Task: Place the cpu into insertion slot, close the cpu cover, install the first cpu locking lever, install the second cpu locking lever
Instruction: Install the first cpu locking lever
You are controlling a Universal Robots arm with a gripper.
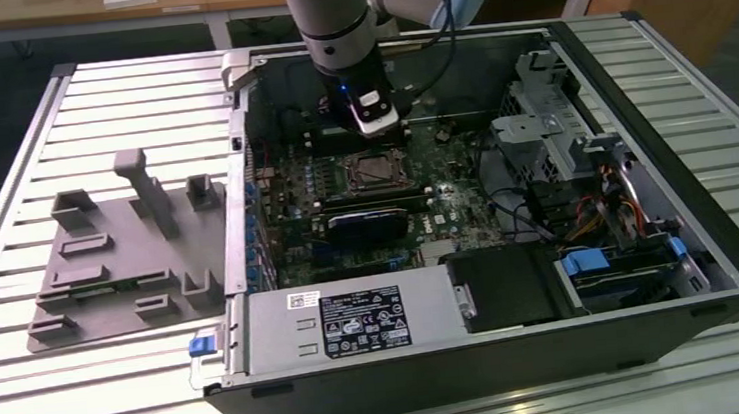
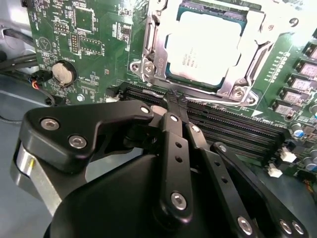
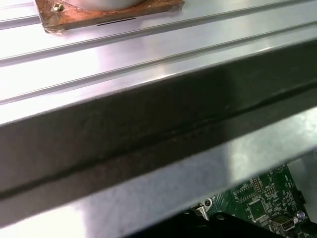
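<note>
Down inside the open computer case [image 1: 492, 382], on the green board [image 2: 99, 44]: the cpu [image 2: 205, 42], lying flat in the insertion slot [image 1: 352, 173]. Sits low and square there, most likely so the tiny contacts under it can meet it. Laid over it, the cpu cover [image 2: 160, 29], with the dull silver chip top peeking through the square window. Looks pressed down flat, to keep the chip from slipping. Hard to tell if the locking levers are hooked down.

Just beside the slot's edge, over the long black slots [image 2: 237, 134]: the gripper [image 2: 177, 101], pinched closed with nothing between the fingers. Held like one thin poking stick, maybe to push small metal parts by the slot. Hangs from the arm [image 1: 325, 10] reaching down from above, near the slot but not on the chip.

Under it all, the ribbed grey surface [image 1: 92, 392], carrying the case and a grey holder tray [image 1: 107, 270] side by side.
</note>
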